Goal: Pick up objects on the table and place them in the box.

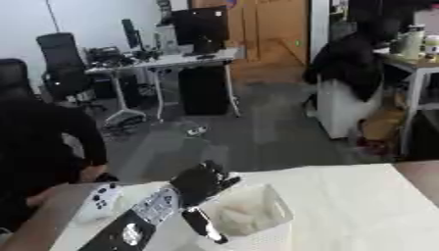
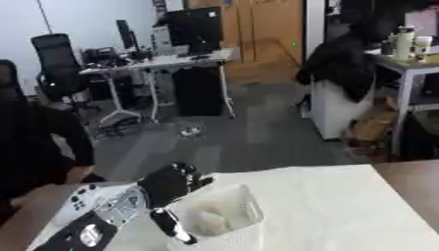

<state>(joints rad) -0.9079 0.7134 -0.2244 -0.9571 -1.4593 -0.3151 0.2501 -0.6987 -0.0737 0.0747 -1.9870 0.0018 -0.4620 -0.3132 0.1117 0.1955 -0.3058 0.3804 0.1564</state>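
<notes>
The left hand (image 1: 199, 182) is held at the white box's (image 1: 276, 212) left rim near the table's (image 1: 360, 196) near-left edge, fingers curled (whether anything is pinched cannot be told). A pale object (image 1: 240, 215) is already lodged inside, presumably deposited.

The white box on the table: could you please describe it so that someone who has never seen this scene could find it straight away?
Start at the white table filling the bottom of the view, then follow the robot's left hand, black, coming in from the lower left. The box stands right beside that hand, near the bottom edge. It is the only open-topped white container there, with something pale lying inside.
</notes>
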